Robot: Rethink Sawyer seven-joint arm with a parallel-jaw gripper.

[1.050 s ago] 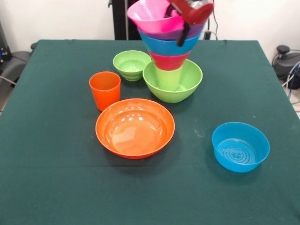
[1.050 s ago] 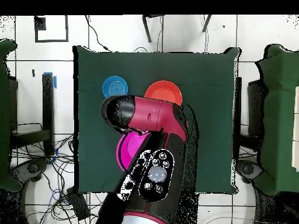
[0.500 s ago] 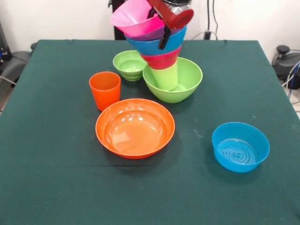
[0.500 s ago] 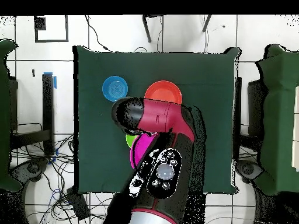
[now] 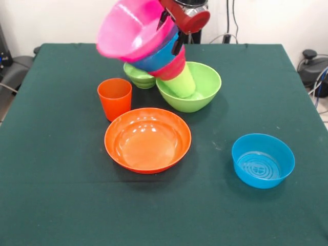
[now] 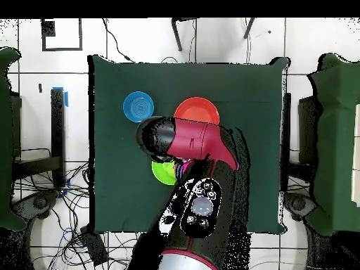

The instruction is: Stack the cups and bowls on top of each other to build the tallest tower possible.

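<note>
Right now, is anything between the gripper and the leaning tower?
Nothing visible: the gripper is already against the tower, beside the pink bowl at its top.

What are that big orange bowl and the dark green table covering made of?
The orange bowl looks like glossy moulded plastic: bright highlights gleam on its smooth inside. The table covering seems to be matte cloth, perhaps felt: it shows no shine, though its weave cannot be made out.

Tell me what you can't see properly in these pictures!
- Overhead view: the arm covers the tower and some bowls.
- Front view: the tower hides part of the small green bowl.
- Front view: the gripper is cut off by the top edge, so its grip is unclear.
</note>
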